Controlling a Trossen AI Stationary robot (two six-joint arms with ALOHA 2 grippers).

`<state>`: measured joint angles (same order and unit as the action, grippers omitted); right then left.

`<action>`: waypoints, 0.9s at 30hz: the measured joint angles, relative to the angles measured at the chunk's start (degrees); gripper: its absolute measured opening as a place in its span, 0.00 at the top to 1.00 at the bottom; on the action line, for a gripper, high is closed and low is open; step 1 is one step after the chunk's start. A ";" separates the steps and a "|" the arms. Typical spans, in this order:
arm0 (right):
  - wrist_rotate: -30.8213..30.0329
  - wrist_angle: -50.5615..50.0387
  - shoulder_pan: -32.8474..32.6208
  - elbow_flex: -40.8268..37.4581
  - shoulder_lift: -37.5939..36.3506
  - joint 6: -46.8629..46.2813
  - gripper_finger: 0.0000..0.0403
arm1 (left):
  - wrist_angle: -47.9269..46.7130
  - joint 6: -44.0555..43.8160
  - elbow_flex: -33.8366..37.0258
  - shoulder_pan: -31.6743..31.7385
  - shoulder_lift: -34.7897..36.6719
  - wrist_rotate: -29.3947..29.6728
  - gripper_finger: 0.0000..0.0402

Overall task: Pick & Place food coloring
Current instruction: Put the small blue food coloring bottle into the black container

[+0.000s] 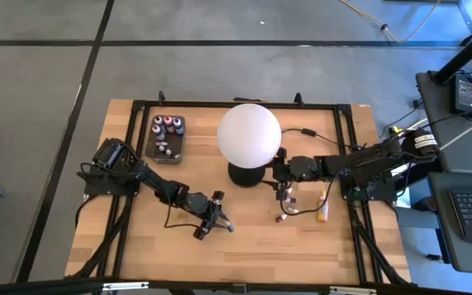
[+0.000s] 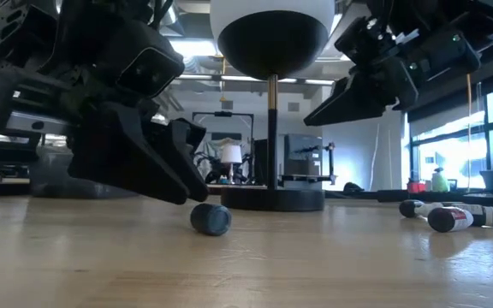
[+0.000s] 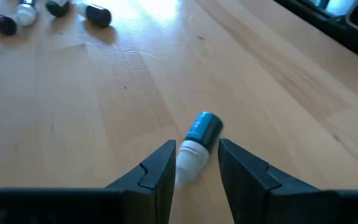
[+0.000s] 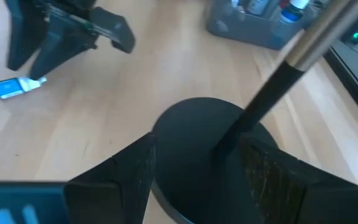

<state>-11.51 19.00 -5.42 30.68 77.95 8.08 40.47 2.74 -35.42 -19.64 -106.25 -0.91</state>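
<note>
No lettering, number or brand can be read anywhere. The blue label on the bottle [image 3: 199,140] lying on the worktop [image 3: 104,124] shows no legible print, and the bottles in the tray [image 1: 167,137] are too small to read.

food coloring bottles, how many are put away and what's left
Several bottles already stand in the dark tray. The left gripper straddles a blue bottle lying on the table, its fingers either side of the white cap. A few bottles lie loose near the lamp, by the waiting right gripper.
</note>
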 joint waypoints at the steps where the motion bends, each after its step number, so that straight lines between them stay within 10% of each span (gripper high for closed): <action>1: 0.00 0.00 0.22 0.00 0.00 0.00 0.43 | 0.00 0.00 0.00 0.00 -0.01 -0.23 0.71; 27: 0.09 0.00 0.91 0.02 0.00 -0.04 0.43 | 0.03 4.52 0.00 0.74 -0.03 -0.11 0.74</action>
<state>-11.42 19.00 -4.51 30.70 77.95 8.03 40.50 7.27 -35.42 -18.90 -106.28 -1.02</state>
